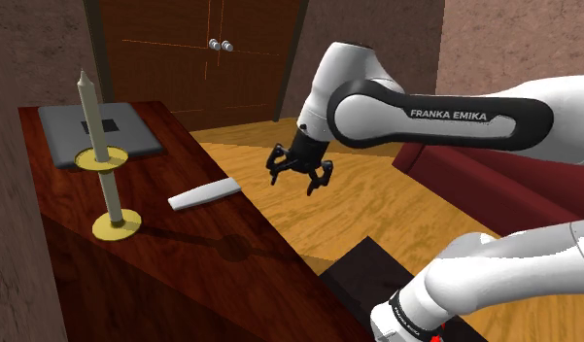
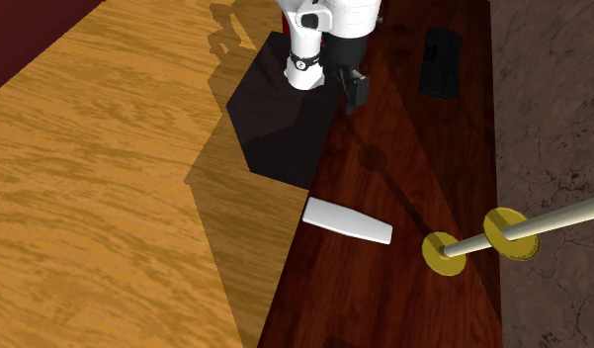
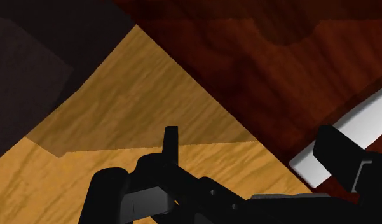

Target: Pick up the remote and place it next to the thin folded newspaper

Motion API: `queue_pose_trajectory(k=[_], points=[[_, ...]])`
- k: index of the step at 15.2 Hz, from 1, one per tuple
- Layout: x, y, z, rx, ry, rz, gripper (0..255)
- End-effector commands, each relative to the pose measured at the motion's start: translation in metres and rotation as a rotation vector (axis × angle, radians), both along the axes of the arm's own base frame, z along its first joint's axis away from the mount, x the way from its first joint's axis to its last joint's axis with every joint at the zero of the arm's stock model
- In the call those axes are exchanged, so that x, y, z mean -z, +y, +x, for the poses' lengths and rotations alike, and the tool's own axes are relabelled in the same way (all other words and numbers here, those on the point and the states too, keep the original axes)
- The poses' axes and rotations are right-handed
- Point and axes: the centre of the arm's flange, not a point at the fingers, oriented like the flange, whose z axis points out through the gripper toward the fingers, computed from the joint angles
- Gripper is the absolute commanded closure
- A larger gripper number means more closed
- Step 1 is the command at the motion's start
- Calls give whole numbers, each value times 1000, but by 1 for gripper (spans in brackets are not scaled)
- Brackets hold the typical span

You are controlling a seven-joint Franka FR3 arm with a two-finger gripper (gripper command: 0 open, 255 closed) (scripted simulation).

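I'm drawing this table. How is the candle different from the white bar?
The candle stands upright in a yellow holder; the white bar lies flat. The candle is a thin stick with a pointed tip; the white bar is a wide slab. The candle is well in on the table; the white bar lies at its edge. Both are pale.

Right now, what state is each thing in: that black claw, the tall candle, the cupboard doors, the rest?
Black two-finger gripper: open, empty, in the air.
Tall pale candle in yellow candlestick: upright, unlit.
Flat white tapered slab: lying flat, untouched.
Flat black rectangular thing: lying flat, untouched.
Flat grey square slab: lying flat.
Brown wooden cupboard doors: shut.
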Motion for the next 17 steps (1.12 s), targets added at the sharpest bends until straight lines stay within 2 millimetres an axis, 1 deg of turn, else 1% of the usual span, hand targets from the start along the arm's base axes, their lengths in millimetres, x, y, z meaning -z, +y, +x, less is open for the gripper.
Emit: queue_pose_trajectory(k=[1, 5, 9, 13, 17], points=[[10, 21, 17, 79, 3, -2, 0], [32, 54, 55, 225, 12, -12, 0], [55, 80, 96, 371, 21, -22, 0], [78, 100, 141, 517, 31, -32, 0], [102, 114, 187, 662, 40, -42, 0]])
